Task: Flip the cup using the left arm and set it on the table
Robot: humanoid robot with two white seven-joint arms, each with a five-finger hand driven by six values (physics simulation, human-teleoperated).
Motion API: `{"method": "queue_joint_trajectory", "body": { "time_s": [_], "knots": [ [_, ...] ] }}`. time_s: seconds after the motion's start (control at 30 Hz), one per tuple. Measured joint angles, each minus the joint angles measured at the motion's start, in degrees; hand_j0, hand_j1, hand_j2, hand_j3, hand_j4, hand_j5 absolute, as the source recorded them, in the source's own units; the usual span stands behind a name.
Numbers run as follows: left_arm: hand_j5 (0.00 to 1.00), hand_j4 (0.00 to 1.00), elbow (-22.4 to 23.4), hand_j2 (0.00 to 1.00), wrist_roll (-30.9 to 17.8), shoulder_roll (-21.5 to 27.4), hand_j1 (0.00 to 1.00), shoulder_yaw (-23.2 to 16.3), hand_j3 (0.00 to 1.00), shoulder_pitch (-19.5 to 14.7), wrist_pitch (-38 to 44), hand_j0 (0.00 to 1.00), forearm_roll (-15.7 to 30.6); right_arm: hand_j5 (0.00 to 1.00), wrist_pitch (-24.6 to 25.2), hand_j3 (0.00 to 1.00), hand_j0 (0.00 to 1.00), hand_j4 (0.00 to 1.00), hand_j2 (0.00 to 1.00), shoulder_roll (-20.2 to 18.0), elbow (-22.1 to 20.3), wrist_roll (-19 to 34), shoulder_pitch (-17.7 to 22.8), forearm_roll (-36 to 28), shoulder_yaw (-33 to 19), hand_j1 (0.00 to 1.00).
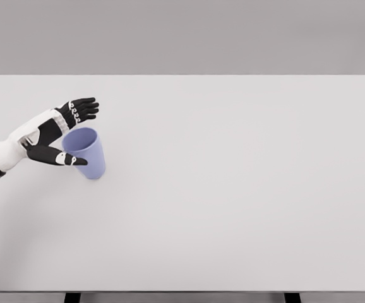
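At the left of the frame a lavender cup (pixel 86 153) sits on the white table (pixel 233 189), its open mouth turned up and tilted toward the camera. The left robot hand (pixel 65 136) is spread around it, fingers behind the rim and thumb in front, not visibly clamped. The cup looks light, rigid and smooth-walled, so it may slip or tip under a push. A grip across the upper wall near the rim seems best. The right arm is out of view.
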Motion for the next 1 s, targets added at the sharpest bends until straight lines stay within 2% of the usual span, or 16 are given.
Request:
{"method": "queue_joint_trajectory", "body": {
  "time_s": [0.17,0.3,0.37,0.43,0.47,0.53,0.6,0.67,0.8,1.0],
  "knots": [
    [1.0,1.0,-0.84,1.0,0.0,0.85,1.0,0.01,1.0,-1.67,-1.76,1.0,-0.35,1.0,0.01,1.0,1.0,1.0,1.0,0.0,0.01,0.0,0.0,0.01,0.0,1.0],
    [1.0,1.0,-0.56,1.0,0.0,4.73,1.0,0.02,1.0,-5.45,-3.34,1.0,-7.09,1.0,0.02,1.0,1.0,1.0,1.0,0.0,0.0,0.0,0.0,0.0,0.0,1.0],
    [1.0,1.0,0.19,1.0,0.0,7.17,1.0,-0.03,1.0,-8.87,-3.61,1.0,-11.42,1.0,-0.01,1.0,1.0,1.0,1.0,0.0,0.0,0.0,0.0,0.0,0.0,1.0],
    [1.0,1.0,1.61,1.0,0.01,8.36,1.0,-1.08,1.0,-13.88,-3.71,1.0,-19.54,1.0,0.01,1.0,1.0,1.0,1.0,0.0,0.01,0.0,0.0,0.0,0.0,1.0],
    [1.0,1.0,2.66,1.0,-0.02,8.37,1.0,-2.36,1.0,-17.62,-3.87,1.0,-24.7,1.0,0.0,1.0,1.0,1.0,1.0,0.0,0.0,0.0,0.0,0.0,0.01,1.0],
    [1.0,1.0,4.81,1.0,0.0,7.38,1.0,-5.52,1.0,-22.31,-3.88,1.0,-34.49,1.0,-0.01,1.0,1.0,1.0,1.0,0.0,0.0,0.0,0.0,0.0,-0.01,1.0],
    [1.0,1.0,7.84,1.0,-0.01,5.02,1.0,-8.35,1.0,-24.78,-3.98,1.0,-43.67,1.0,0.01,1.0,1.0,1.0,1.0,0.0,0.01,0.0,0.0,0.01,0.0,1.0],
    [1.0,1.0,11.9,1.0,-0.01,2.93,1.0,-9.86,1.0,-26.54,-4.25,1.0,-49.1,1.0,0.0,1.0,1.0,1.0,1.0,0.0,0.01,0.0,0.0,0.01,0.0,1.0],
    [1.0,1.0,17.48,1.0,-0.02,0.98,1.0,-11.07,1.0,-27.51,-4.57,1.0,-53.44,1.0,0.0,1.0,1.0,1.0,1.0,0.0,0.01,0.0,0.0,0.03,0.0,1.0],
    [1.0,1.0,21.43,1.0,-0.03,-0.36,1.0,-11.79,1.0,-27.51,-4.72,1.0,-54.69,1.0,0.0,1.0,1.0,1.0,1.0,0.0,0.01,0.0,0.0,0.0,0.0,1.0]
  ]
}}
